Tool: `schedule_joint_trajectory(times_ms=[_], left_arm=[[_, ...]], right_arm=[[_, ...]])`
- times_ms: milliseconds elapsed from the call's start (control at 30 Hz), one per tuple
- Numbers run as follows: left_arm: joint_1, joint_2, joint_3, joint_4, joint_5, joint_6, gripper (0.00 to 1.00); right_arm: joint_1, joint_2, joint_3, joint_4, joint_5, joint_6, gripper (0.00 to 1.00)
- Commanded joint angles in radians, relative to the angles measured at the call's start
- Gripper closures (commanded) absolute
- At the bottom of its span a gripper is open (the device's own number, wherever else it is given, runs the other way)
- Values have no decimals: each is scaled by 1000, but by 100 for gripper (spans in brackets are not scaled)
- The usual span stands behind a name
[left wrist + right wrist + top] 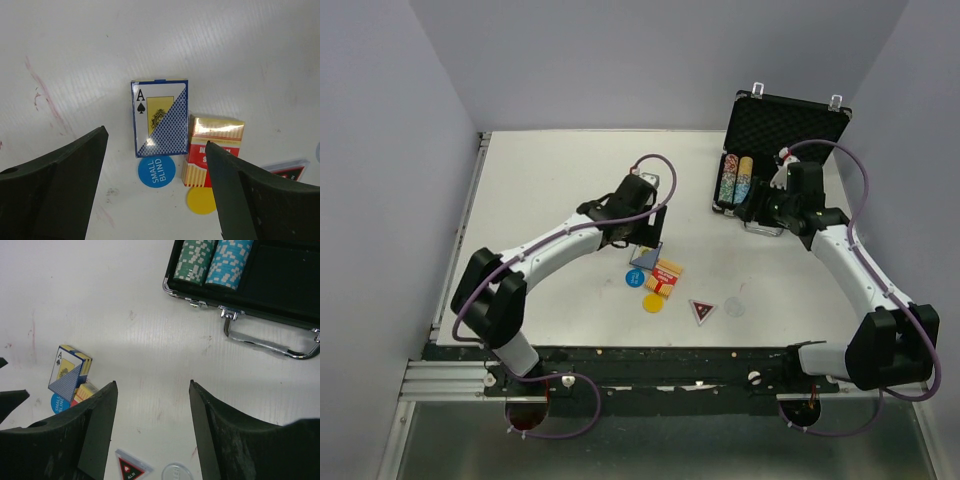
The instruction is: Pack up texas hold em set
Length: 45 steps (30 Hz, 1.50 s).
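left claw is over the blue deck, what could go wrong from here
1. The red deck lies right beside the blue deck, so the open left claw could pinch or shove both.
2. The small blind disc touches the blue deck's edge and may get dragged along.
3. The open right claw hangs just in front of the case, so the arms might clash at drop-off.
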Motion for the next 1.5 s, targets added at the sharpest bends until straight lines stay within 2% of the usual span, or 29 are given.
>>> schedule_joint_trajectory(times_ms=[0, 633, 1100, 1467], left_arm=[[-30, 124, 139, -112, -110, -21, 8], [-62, 315, 208, -146, -78, -23, 7], [-80, 378, 231, -146, -79, -2, 11], [-84, 421, 253, -156, -116, 18, 23]], right_arm=[[-2, -45, -30, 29, -11, -17, 33], [-2, -57, -55, 41, -37, -8, 32], [-2, -45, -56, 46, -46, -4, 32], [-2, -48, -61, 46, -42, -4, 32]])
